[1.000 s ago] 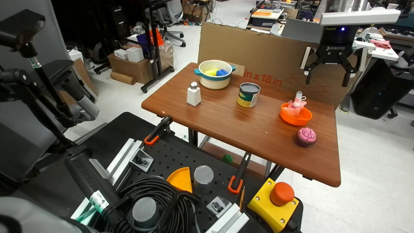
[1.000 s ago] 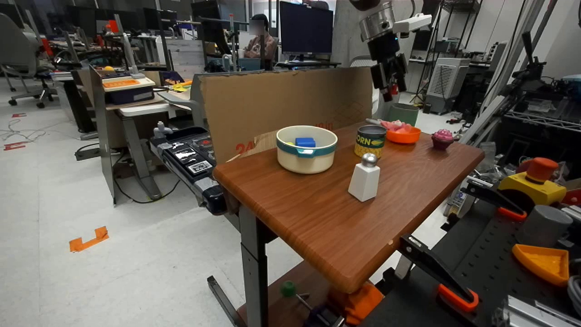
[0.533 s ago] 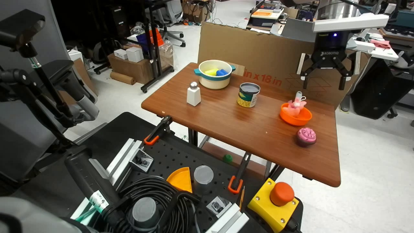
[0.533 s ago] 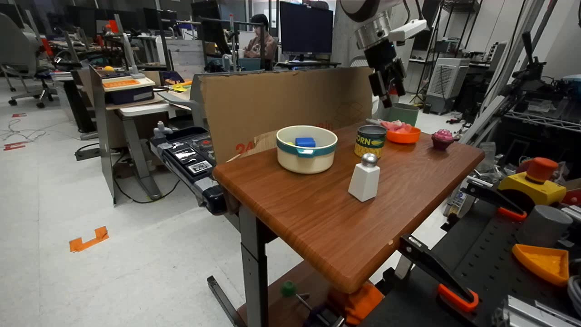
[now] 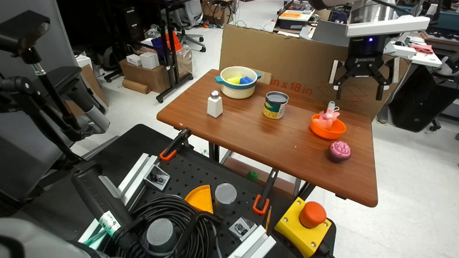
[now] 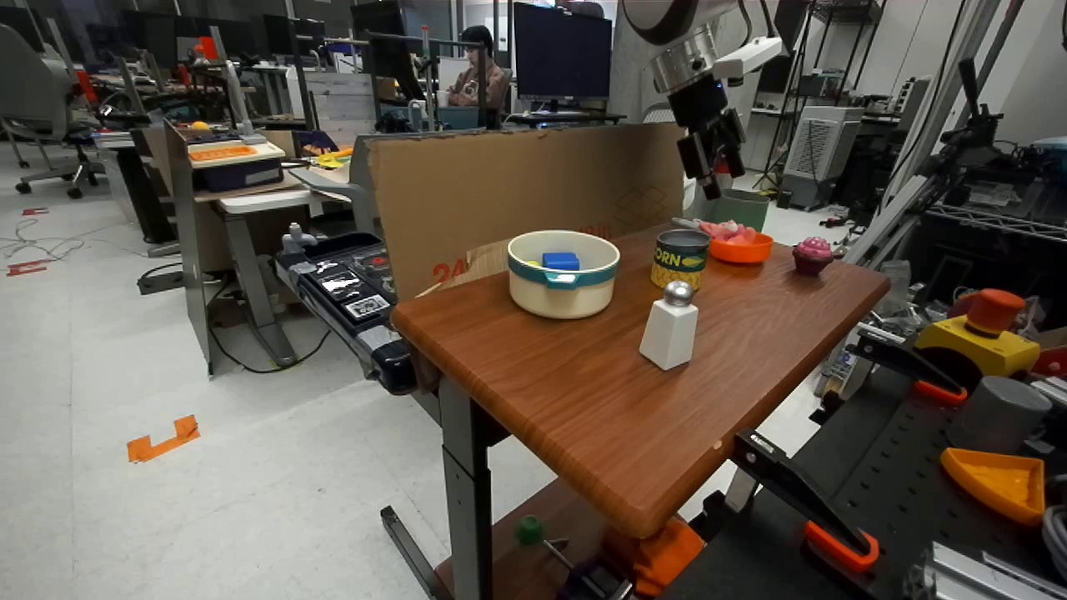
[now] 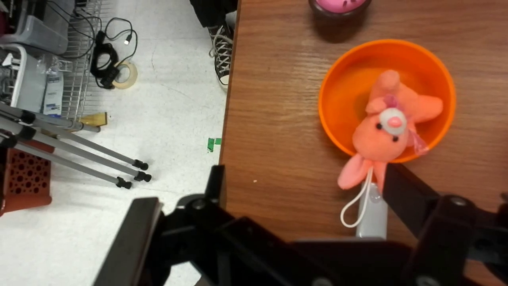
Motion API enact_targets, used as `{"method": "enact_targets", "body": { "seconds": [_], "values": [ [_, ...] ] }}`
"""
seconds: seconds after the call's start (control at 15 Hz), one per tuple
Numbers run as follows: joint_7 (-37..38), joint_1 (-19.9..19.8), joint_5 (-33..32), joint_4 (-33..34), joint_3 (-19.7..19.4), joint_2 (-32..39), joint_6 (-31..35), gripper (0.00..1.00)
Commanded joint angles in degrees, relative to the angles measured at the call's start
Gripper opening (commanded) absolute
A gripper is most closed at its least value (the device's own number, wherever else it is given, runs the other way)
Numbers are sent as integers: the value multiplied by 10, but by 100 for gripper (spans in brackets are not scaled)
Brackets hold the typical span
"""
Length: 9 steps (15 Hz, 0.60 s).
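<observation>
My claw hangs wide with nothing in it, higher than the pink stuffed bunny, which lies in the orange bowl, poking out over one side. I think I'm at the reaching step; getting closer calls for going down slowly.

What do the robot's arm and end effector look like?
The arm is shiny silver near its end, with dark cables. The end effector is black, with two thin fingers, pale side strips, white ROBOTIQ lettering and a small glowing blue light. A long white bar crosses above it.
</observation>
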Motion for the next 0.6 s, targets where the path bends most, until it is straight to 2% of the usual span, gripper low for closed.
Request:
{"method": "enact_targets", "body": {
  "seconds": [0.0,0.53],
  "values": [
    [0,-1,-1,3,1,1,-2,100],
    [41,-4,11,13,-2,7,-9,100]
  ]
}}
